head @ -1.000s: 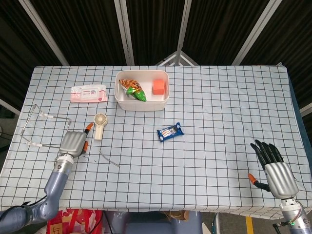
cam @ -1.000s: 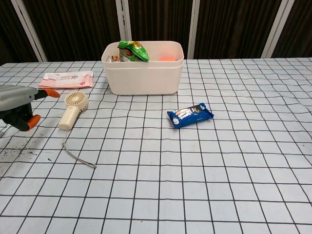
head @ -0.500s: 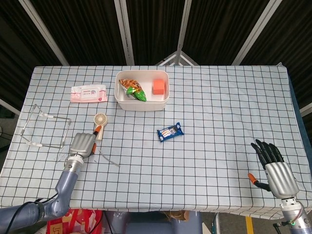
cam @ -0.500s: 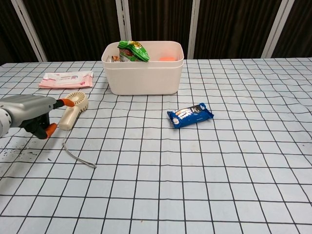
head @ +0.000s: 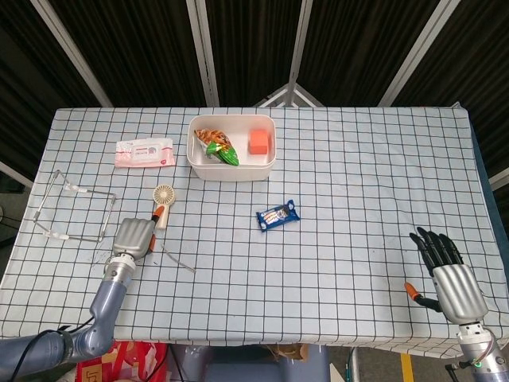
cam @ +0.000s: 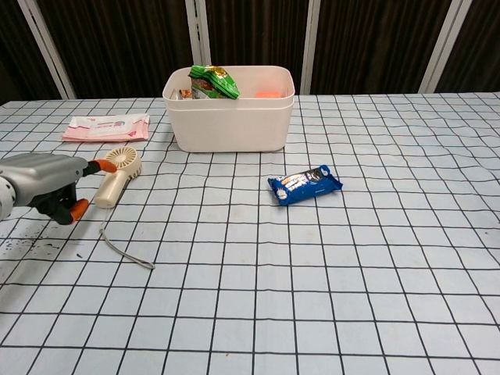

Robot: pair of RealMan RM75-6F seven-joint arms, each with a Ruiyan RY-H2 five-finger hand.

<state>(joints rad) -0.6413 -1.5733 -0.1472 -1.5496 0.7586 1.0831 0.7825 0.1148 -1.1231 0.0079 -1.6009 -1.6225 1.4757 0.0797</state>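
My left hand [head: 134, 236] hovers low over the checked cloth, just left of the handle of a small cream hand fan [head: 163, 203]. In the chest view the left hand [cam: 43, 178] shows orange fingertips spread apart, one reaching toward the fan [cam: 117, 173], with nothing held. My right hand [head: 449, 274] hovers above the table's near right corner, fingers stretched out and empty; the chest view does not show it. A blue snack packet [head: 278, 215] lies mid-table [cam: 305, 184].
A white bin [head: 231, 173] at the back holds a green snack bag [head: 219, 146] and an orange block [head: 258, 141]. A pink wipes pack [head: 144, 152] lies left of it. A clear frame [head: 71, 208] sits far left. A thin cord [cam: 125, 250] trails from the fan.
Over the last second my left hand slid right toward the fan's handle, then nearly stopped. The right hand has not moved.
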